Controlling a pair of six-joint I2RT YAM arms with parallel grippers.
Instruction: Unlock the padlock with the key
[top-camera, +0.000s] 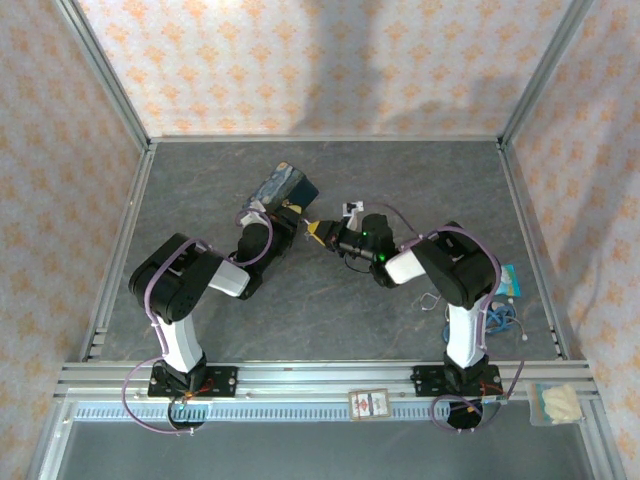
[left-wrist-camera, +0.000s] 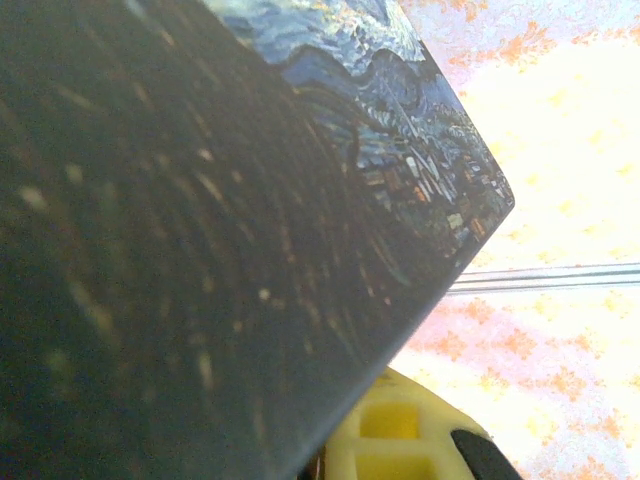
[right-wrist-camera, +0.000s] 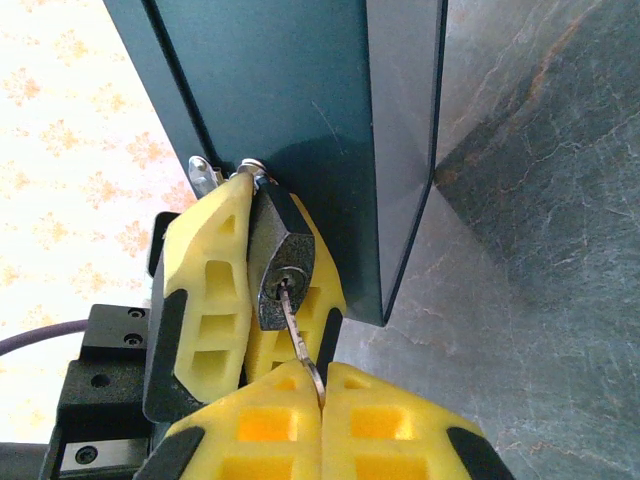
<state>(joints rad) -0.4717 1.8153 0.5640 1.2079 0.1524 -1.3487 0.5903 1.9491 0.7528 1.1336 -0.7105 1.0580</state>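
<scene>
At the right claw (right-wrist-camera: 322, 395): pads pressed together, pinching the head of the key (right-wrist-camera: 291, 318). The head is buried between the pads, and just the blade and a sliver of ring (right-wrist-camera: 314, 378) stick out. Blade tip sits in the keyway on the near face of the padlock (right-wrist-camera: 277, 262); how deep, can't tell. Left claw (top-camera: 289, 217) is clamped on the padlock body, with its yellow fingers (right-wrist-camera: 205, 300) flanking it and the far one half hidden behind the lock. Shackle is mostly covered; only a bright bit shows at the top, next to the hasp tab (right-wrist-camera: 203, 174) on the box (right-wrist-camera: 300, 110). Lock hangs just beside the box's lower corner edge, with bare table (top-camera: 330, 320) to the right of that edge. Left wrist camera is jammed up against the box's painted face, which is dark and blurred, and one yellow finger is cut off at the bottom. From the top camera, both claws meet tip to tip mid-table, just right of the box; lock and key are too small to resolve there. Open table all round the pair, frame rails (top-camera: 120, 250) well apart, some cable clutter (top-camera: 503, 312) near the right rail.
</scene>
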